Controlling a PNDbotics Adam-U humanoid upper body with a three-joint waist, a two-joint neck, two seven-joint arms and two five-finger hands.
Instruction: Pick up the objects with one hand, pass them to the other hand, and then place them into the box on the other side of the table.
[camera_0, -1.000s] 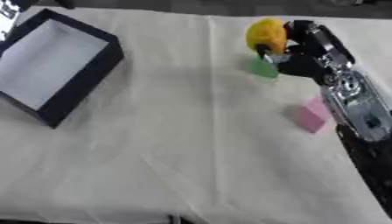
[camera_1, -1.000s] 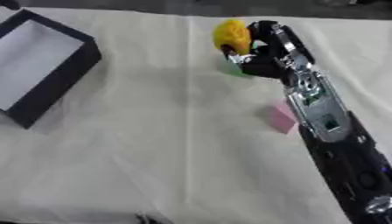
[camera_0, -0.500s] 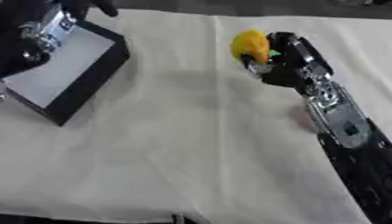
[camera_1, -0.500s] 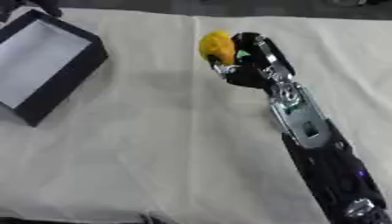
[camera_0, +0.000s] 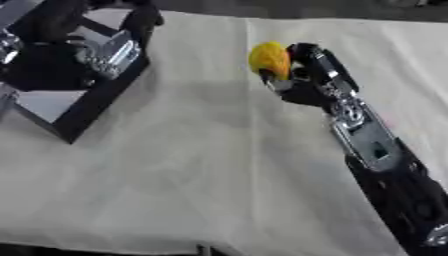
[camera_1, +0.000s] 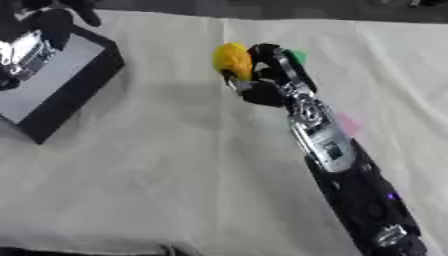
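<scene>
Fingers (camera_0: 302, 60) of the right hand (camera_0: 306, 82) curl round a yellow object (camera_0: 269, 59), held above the desk (camera_0: 201, 165) near its far edge. The left hand (camera_0: 83, 52), fingers unclear, hovers over the box (camera_0: 83, 112) at the far-left corner, well apart leftward.

yellow object (camera_0: 269, 59) | rounded | held above cloth; box (camera_0: 87, 105) | black, open, far-left
</scene>
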